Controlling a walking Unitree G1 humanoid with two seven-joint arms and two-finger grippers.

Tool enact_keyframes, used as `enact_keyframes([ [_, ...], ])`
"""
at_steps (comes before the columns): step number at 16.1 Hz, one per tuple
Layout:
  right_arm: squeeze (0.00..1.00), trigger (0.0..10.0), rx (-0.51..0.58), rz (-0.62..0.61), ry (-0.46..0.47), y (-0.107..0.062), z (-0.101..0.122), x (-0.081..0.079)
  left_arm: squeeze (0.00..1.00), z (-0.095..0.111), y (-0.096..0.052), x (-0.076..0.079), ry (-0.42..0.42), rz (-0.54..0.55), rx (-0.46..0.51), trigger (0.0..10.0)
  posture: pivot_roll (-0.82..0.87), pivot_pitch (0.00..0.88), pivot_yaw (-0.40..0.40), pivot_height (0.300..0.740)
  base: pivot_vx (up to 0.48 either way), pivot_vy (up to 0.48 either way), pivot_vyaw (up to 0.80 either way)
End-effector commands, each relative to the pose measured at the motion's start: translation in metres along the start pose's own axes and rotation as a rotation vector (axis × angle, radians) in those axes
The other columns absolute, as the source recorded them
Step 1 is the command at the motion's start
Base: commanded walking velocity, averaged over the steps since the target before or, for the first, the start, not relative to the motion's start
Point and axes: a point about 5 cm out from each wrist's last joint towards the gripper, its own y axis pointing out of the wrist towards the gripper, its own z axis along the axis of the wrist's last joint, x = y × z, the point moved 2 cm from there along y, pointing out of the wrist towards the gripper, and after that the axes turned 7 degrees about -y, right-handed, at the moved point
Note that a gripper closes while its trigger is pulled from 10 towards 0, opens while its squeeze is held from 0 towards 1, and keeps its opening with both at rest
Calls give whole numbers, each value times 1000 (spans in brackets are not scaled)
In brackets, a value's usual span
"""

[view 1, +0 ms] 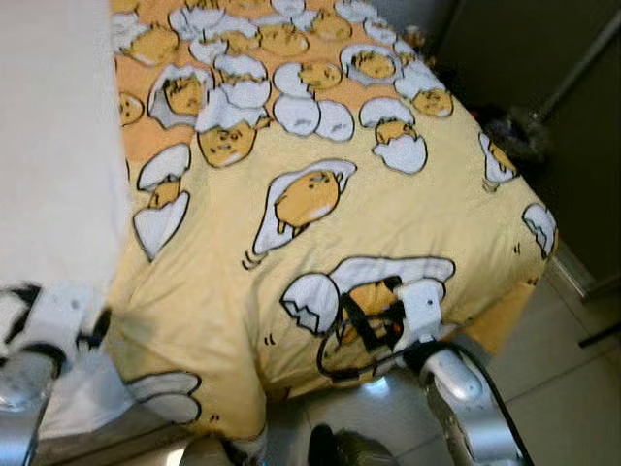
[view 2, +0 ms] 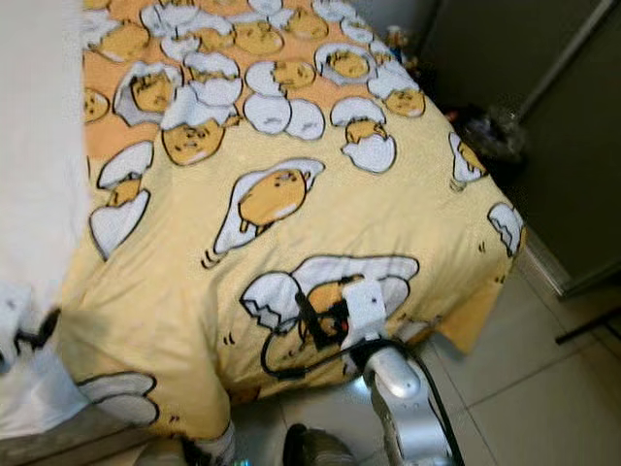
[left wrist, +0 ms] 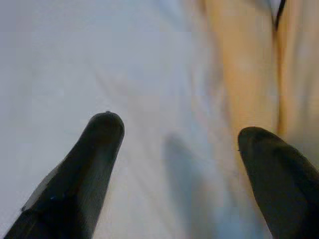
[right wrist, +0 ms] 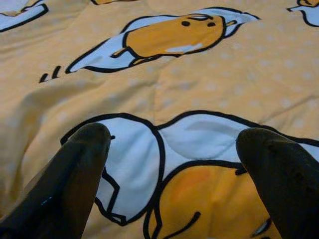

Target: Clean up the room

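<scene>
Two grippers, fingers spread | right gripper (right wrist: 172,144): quilt (right wrist: 209,84) just beyond fingertips | left gripper (left wrist: 182,134): white sheet (left wrist: 60,59) between fingers

I am seeing the quilt (view 1: 330,223) lying over the bed ahead of me, its near edge hanging toward the floor (view 1: 563,379). The right gripper (right wrist: 172,144) is hovering over that near edge; the left gripper (left wrist: 179,144) is sitting at the bed's left side over a sheet (view 1: 53,146).
</scene>
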Motion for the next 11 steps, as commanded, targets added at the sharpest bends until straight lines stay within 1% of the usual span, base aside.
enact_keyframes([
  [1,0,10000,-11,-4,8,-2,-4,2,1000,6,-9,7,-47,9,1,10000,156,123,-132,740,0,0,0],
  [3,0,10000,0,1,13,1,-1,1,1000,18,-16,20,-148,27,67,10000,161,114,-139,740,0,0,0],
  [4,0,10000,6,-3,17,2,0,1,1000,21,-18,24,-181,27,83,10000,160,109,-141,740,0,0,0],
  [5,0,10000,18,-16,29,3,3,4,1000,25,-22,34,-243,17,105,10000,161,101,-146,740,0,0,0],
  [6,0,10000,18,-16,29,3,3,4,1000,25,-22,34,-243,17,105,10000,161,101,-146,740,0,0,0],
  [7,0,10000,40,-38,40,4,9,9,1000,41,-31,46,-394,5,188,10000,165,88,-152,740,0,0,0],
  [8,0,10000,58,-49,47,5,15,12,1000,57,-38,48,-504,27,294,10000,166,81,-155,740,0,0,0],
  [9,0,10000,78,-56,49,6,21,14,1000,70,-44,49,-535,19,377,10000,166,78,-160,740,0,0,0],
  [10,0,10000,92,-66,61,6,26,16,1000,78,-47,50,-529,16,419,10000,168,75,-164,740,0,0,0],
  [11,0,10000,106,-72,66,7,31,18,1000,84,-49,51,-494,12,460,10000,170,69,-168,740,0,0,0],
])
